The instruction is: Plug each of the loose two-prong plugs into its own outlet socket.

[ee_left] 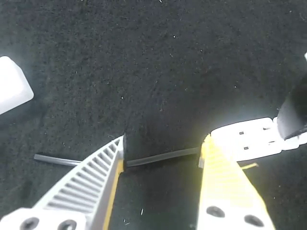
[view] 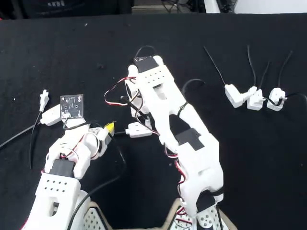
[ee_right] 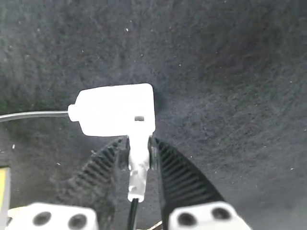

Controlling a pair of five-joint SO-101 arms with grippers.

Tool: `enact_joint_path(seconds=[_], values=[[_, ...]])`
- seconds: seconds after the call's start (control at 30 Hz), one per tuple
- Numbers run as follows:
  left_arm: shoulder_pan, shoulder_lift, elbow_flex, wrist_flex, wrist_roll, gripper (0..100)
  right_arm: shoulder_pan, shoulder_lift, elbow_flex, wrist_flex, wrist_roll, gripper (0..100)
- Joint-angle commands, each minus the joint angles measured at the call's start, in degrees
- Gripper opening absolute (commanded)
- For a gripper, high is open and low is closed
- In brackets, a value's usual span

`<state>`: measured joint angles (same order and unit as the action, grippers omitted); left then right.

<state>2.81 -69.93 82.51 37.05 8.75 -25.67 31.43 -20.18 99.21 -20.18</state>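
My right gripper [ee_right: 139, 144] is shut on a narrow white plug [ee_right: 138, 163] that trails a black cable. The plug's far end meets a white outlet block [ee_right: 117, 110]; how deep it sits I cannot tell. In the high view that outlet [view: 138, 129] lies mid-table beside the right arm [view: 163, 105]. Just left of it is my left gripper [view: 107, 129], open. Its yellow and white fingers straddle a thin black cable [ee_left: 160, 155] on the mat, and the slotted outlet [ee_left: 249, 139] lies beside the yellow finger [ee_left: 225, 182].
Three white plug-and-socket pieces [view: 255, 99] with black cables lie at the right. At the left sit another white block [view: 50, 115], a small plug [view: 44, 98] and the left arm's square camera board [view: 72, 106]. Loose cables cross the black mat [view: 57, 48] near the left arm.
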Motion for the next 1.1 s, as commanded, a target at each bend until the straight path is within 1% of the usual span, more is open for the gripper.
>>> enact_joint_path(seconds=[0.0, 0.27, 0.4, 0.6, 0.87, 0.97, 1.07], values=[[-0.57, -0.62, -0.31, -0.18, -0.26, 26, -1.32, 0.48, 0.31, -0.88, -1.14, 1.0], [-0.84, -0.62, -0.31, -0.18, -0.35, 26, -1.05, 0.48, 0.57, -0.44, -1.14, 1.0], [-3.3, -0.62, -0.57, -0.18, 0.0, 26, -0.44, 0.22, 2.59, -0.44, 1.14, 1.0], [-3.56, -0.62, -0.66, -0.18, 0.09, 26, -0.79, 0.4, 4.0, -0.88, 3.34, 1.0], [-3.65, -0.62, -0.66, -0.18, 0.09, 26, -0.44, 0.57, 3.74, -5.8, 4.31, 1.0], [-3.65, -0.62, -0.66, -0.18, 0.09, 26, -0.44, 0.48, 3.82, -8.09, 6.33, 1.0], [-3.65, -0.62, -0.66, -0.18, 0.09, 26, -0.44, 0.4, 4.26, -8.88, 6.68, 1.0]])
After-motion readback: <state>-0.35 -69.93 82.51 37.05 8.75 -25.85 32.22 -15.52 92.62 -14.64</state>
